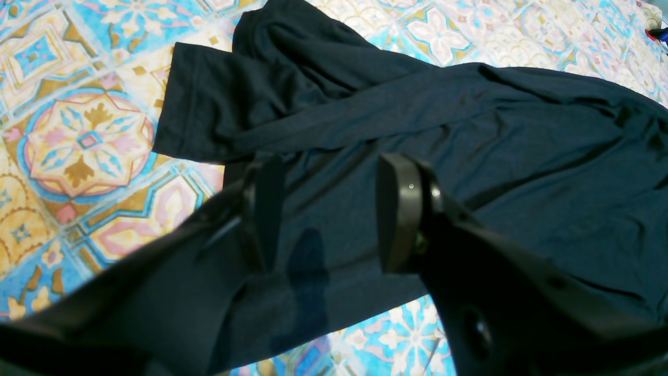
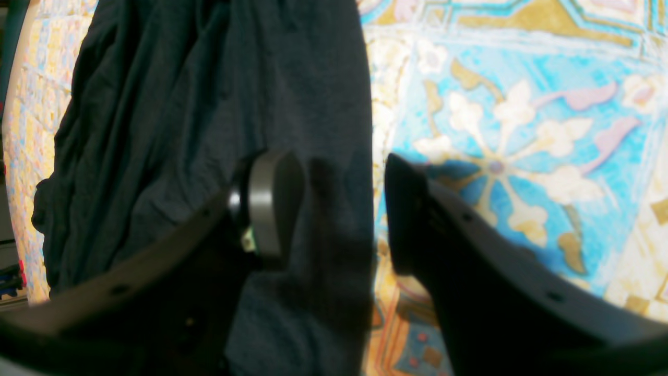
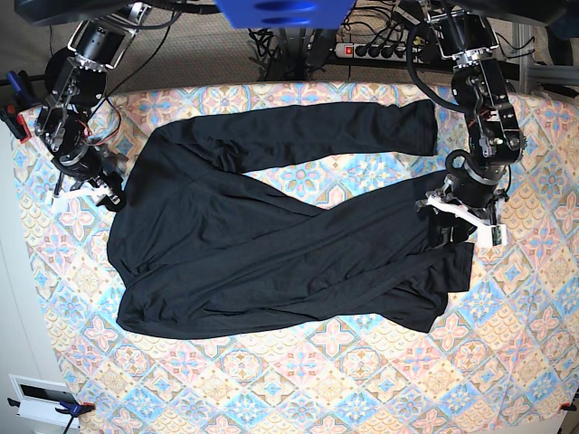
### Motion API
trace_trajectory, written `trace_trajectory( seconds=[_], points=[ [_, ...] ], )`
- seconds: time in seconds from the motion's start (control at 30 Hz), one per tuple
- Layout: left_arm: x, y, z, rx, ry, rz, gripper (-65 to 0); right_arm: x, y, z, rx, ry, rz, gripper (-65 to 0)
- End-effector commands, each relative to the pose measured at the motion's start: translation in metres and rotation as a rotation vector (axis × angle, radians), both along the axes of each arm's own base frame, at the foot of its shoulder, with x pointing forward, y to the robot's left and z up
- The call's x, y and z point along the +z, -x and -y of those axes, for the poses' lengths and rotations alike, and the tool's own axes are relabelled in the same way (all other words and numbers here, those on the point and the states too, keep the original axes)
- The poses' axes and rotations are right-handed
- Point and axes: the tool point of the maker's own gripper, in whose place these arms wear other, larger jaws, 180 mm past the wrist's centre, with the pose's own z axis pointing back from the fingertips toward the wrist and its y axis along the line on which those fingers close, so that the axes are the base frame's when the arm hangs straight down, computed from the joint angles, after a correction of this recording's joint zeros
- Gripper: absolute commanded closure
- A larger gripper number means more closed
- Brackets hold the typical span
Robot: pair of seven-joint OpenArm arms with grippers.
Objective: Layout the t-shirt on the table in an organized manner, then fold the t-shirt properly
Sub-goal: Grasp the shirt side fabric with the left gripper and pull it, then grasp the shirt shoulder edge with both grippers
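On table point(image 3: 362, 380), black t-shirt point(image 3: 262, 262) spread, sleeves seemingly crossed

Robot lab, power strip point(image 3: 375, 49), cables point(image 3: 280, 41)

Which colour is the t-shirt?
Plain black t-shirt, no print; the base view shows it best.

The t-shirt point(image 3: 262, 244) is plain black throughout, with no print, reading faintly blue-black in the left wrist view, perhaps only from the lighting. The tabletop point(image 3: 362, 371) cloth carries diamond tiles of floral medallions in pastel blue, pink, cream and ochre-gold. The left hand point(image 1: 329, 211) and right hand point(image 2: 342, 206) are matte black with grey pads.
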Motion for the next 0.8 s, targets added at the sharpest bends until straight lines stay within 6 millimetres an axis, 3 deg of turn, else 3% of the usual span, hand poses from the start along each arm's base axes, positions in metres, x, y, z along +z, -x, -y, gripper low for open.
trace_trajectory(
  seconds=[0.0, 0.2, 0.3, 0.43, 0.53, 0.63, 0.77],
  points=[
    [0.014, -0.006, 0.002, -0.009, 0.005, 0.049, -28.4, 0.016, -0.009, 0.007, 0.002, 0.026, 0.050, -27.1],
    [0.003, 0.009, 0.027, -0.104, -0.017, -0.008, -28.0, 0.013, -0.006, 0.002, 0.023, 0.015, 0.025, -27.1],
    [0.003, 0.014, 0.042, -0.186, -0.049, -0.056, -27.0, 0.011, -0.010, -0.010, 0.060, 0.016, 0.023, -27.1],
    [0.016, 0.004, 0.057, -0.227, -0.050, -0.019, -21.3, 0.007, -0.013, -0.027, 0.110, 0.013, 0.015, -27.1],
    [0.023, -0.006, 0.067, -0.248, -0.053, 0.005, -18.4, 0.020, -0.032, -0.029, 0.114, 0.012, 0.057, -27.1],
    [0.012, -0.010, 0.076, -0.272, -0.049, -0.028, -16.6, 0.035, -0.050, -0.032, 0.123, 0.012, 0.101, -27.1],
    [-0.017, -0.007, 0.084, -0.303, -0.074, -0.110, -11.7, 0.038, -0.064, -0.064, 0.220, 0.015, 0.108, -27.1]
  ],
)
